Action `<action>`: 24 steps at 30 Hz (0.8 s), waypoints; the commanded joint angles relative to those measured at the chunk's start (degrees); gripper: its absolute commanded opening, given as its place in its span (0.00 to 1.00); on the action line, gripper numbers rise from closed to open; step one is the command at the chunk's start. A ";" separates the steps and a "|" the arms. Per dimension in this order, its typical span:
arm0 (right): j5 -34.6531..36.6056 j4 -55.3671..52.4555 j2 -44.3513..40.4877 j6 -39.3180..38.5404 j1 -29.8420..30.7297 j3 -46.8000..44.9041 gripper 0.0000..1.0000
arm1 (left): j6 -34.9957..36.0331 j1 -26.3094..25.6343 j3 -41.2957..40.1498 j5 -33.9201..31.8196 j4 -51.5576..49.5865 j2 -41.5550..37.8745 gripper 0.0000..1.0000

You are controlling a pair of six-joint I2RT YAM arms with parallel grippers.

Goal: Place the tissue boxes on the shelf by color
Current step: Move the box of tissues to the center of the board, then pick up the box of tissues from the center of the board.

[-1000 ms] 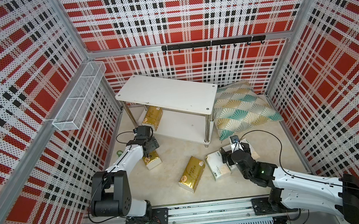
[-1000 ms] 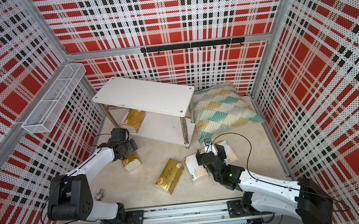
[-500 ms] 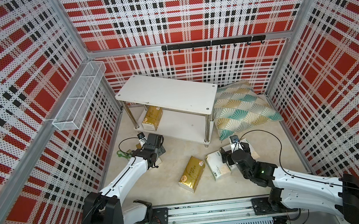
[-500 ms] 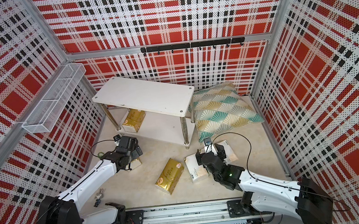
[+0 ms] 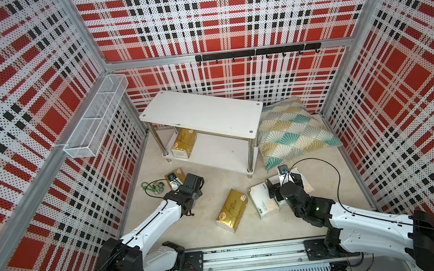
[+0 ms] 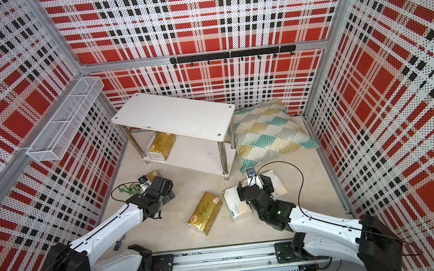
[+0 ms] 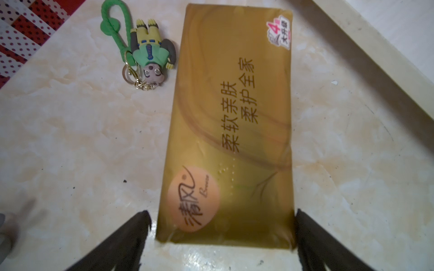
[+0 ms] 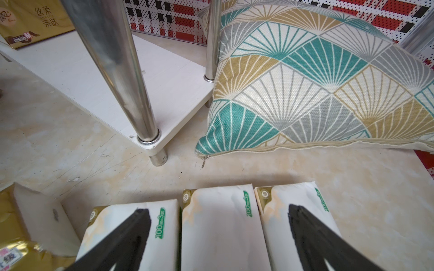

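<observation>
A gold tissue pack [image 7: 227,131] lies flat on the pale worktop [image 5: 215,185], just in front of the shelf [image 5: 203,113]. The left jaws are spread wide on either side of its near end and have not closed on it. The gap looks barely wider than the pack, so a slightly off-centre descent could land a tip on the soft wrapper and dent or shove it. Gripped at one end only, the pack might also droop and catch the shelf's lower board. A small keychain figure [image 7: 150,54] lies just beside the pack's far end and could be dragged along. Near the fan-patterned pillow [image 5: 291,131], three white tissue packs lie side by side, touching: left [image 8: 166,248], middle [image 8: 223,230], right [image 8: 274,225]. The right jaws hover wide open above them, holding nothing, with their tips over the two outer packs. Closing here might pinch more than one pack or wedge between neighbours. Counted: three gold packs, one between the left jaws, a second gold pack [image 5: 231,210] alone mid-worktop, and a third gold pack [image 5: 184,142] already on the shelf's lower board. There are three white packs, none shelved. There is one two-board shelf, one pillow, one keychain figure, one wire basket [image 5: 95,126] on the side wall, and two arms.
</observation>
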 commanded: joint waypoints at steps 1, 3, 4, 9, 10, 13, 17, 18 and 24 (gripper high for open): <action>0.05 1.14 -0.27 -0.15 0.14 -0.54 1.00 | -1.37 -1.06 -1.26 -2.36 2.33 0.08 0.99; 0.09 1.08 -0.35 -0.15 0.14 -0.67 1.00 | -0.79 -1.07 -1.76 -3.21 3.18 0.75 0.99; 0.02 1.00 -0.41 -0.23 0.13 -0.69 1.00 | -0.59 -1.07 -2.04 -3.43 3.58 0.98 0.99; 0.00 1.16 -0.41 -0.23 0.14 -0.84 1.00 | 0.63 -1.07 -3.27 -4.88 6.07 1.50 0.99; 0.03 1.19 -0.40 -0.25 0.14 -0.85 1.00 | 1.11 -0.97 -3.43 -5.15 6.63 1.72 0.99; -0.06 1.52 -0.05 -0.23 0.14 -0.83 1.00 | 2.01 -0.47 -3.57 -5.12 7.85 2.75 0.99; -0.37 1.76 0.54 -0.23 0.14 -0.70 1.00 | 4.08 1.12 -4.22 -4.06 10.79 4.09 0.99; -0.29 1.77 0.57 -0.23 0.14 -0.63 1.00 | 4.61 1.64 -4.32 -3.44 11.49 4.43 0.99; -0.06 1.27 0.42 -0.19 0.14 -0.69 1.00 | 6.82 3.94 -4.86 -2.47 14.23 6.57 1.00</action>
